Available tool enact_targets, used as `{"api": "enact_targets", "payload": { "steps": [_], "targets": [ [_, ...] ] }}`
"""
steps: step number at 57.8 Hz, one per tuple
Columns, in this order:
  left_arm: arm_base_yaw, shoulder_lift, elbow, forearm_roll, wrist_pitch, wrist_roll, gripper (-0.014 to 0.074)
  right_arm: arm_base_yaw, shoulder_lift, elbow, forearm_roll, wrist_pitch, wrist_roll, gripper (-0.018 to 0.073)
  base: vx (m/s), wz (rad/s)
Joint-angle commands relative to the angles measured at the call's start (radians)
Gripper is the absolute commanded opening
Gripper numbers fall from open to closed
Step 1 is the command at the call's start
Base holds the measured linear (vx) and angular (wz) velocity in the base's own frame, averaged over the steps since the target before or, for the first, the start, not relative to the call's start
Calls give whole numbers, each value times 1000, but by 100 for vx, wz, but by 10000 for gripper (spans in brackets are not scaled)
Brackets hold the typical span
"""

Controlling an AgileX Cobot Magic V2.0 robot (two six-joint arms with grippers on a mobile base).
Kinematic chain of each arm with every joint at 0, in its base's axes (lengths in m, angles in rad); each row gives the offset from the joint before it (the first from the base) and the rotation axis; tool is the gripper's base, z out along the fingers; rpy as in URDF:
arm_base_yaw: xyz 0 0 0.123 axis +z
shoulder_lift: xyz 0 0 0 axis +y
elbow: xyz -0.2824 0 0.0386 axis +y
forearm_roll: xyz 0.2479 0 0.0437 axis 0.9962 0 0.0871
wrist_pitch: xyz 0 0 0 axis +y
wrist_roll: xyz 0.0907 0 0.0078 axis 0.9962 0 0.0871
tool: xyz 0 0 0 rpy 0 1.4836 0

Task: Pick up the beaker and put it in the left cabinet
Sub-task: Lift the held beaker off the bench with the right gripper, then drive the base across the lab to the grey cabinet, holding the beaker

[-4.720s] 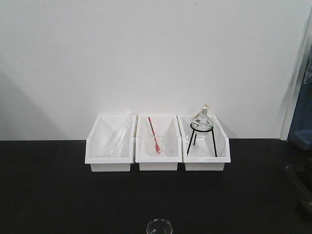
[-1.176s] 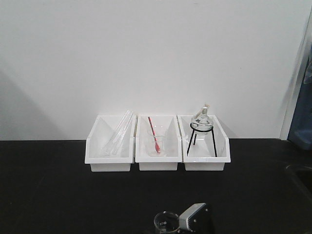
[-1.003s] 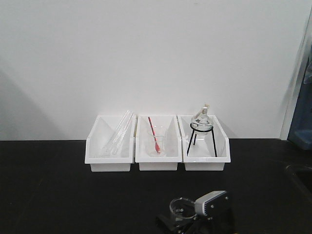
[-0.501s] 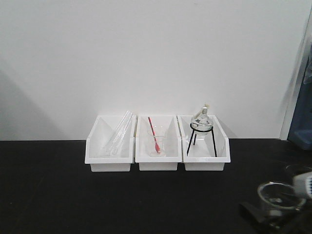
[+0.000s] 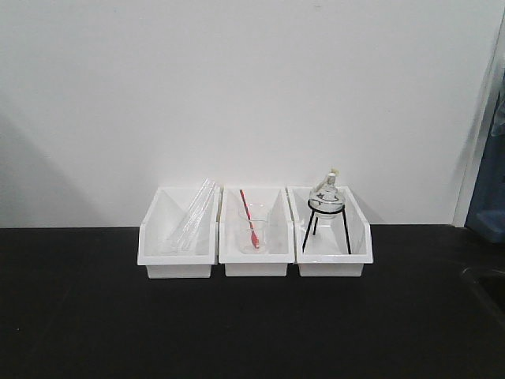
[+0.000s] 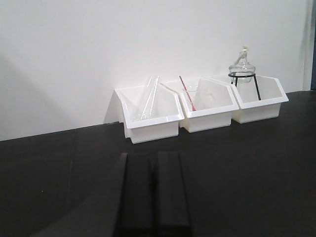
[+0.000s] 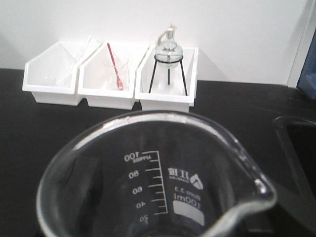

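Observation:
The beaker (image 7: 190, 183), clear glass with a pour spout and white 100 ml print, fills the lower half of the right wrist view, lifted off the black bench top (image 5: 118, 316). My right gripper (image 7: 150, 217) shows only as dark shapes through the glass on either side and is shut on the beaker. Neither shows in the front view. My left gripper (image 6: 154, 159) hangs low over the bench, its two black fingers pressed together with nothing between them. The left cabinet is out of view.
Three white bins stand against the back wall: the left bin (image 5: 178, 251) holds glass tubes, the middle one a beaker with a red stick (image 5: 251, 225), the right one a round flask on a black tripod (image 5: 327, 201). A sink edge (image 7: 296, 148) lies at the right.
In the front view my right gripper rose with the beaker from the bench's front edge, carried it to the right, and has now left that view.

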Motion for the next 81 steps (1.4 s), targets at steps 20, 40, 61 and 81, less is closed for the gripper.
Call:
{"api": "enact_targets", "payload": {
  "steps": [20,40,61,81],
  "targets": [
    [-3,-19,16,-7,-84,-4,1,-7,-3,-27,-29,-73,-2,-6,0,1],
    [-3,-19,16,-7,-84,-4,1,-7,-3,-27,-29,-73,-2,-6,-2,9],
    [-3,-19,16,-7,-84,-4,1,-7,-3,-27,-29,-73,-2,-6,-6,22],
    [-3,-19,16,-7,-84,-4,1,-7,-3,-27,-29,-73,-2,-6,-9,33]
  ]
}}
